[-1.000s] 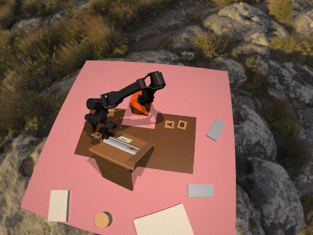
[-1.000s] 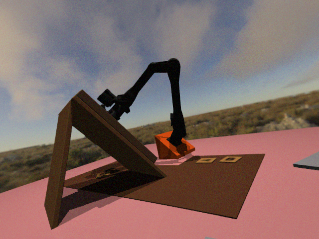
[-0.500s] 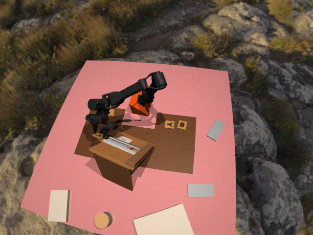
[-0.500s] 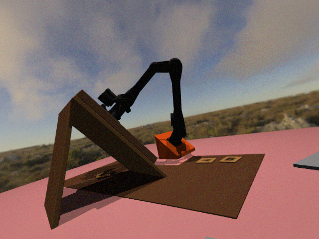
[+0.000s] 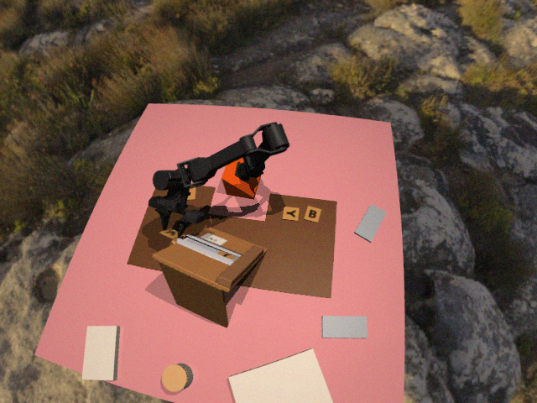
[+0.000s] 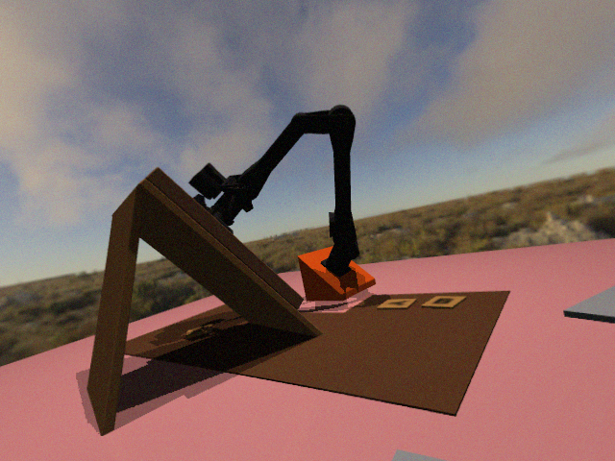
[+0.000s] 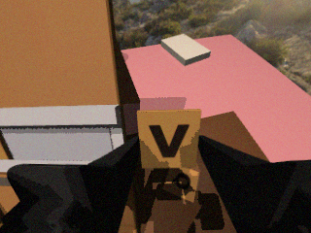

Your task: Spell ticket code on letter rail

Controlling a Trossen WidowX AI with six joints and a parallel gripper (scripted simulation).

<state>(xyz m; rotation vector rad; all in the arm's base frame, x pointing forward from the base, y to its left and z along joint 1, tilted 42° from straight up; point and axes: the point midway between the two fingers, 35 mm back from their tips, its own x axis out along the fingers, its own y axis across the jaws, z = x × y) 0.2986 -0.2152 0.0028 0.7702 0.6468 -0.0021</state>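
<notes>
Tool (image 5: 174, 234) (image 7: 168, 140) grips the V tile (image 7: 169, 138) near the letter rail (image 5: 208, 248) (image 7: 58, 116)

The rail (image 5: 203, 248) (image 7: 58, 116) looks like smooth metal; the board (image 5: 190, 263) (image 6: 218, 253) (image 7: 53, 53), matt wood.

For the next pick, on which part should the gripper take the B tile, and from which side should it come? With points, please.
I would come from above and grip the B tile (image 5: 312, 214) (image 6: 443, 302) by two opposite side edges, leaving its face uncovered. It lies flat and thin on the brown mat (image 5: 299, 255) (image 6: 397, 357), with a gap to the Y tile (image 5: 290, 213) (image 6: 396, 303).
</notes>
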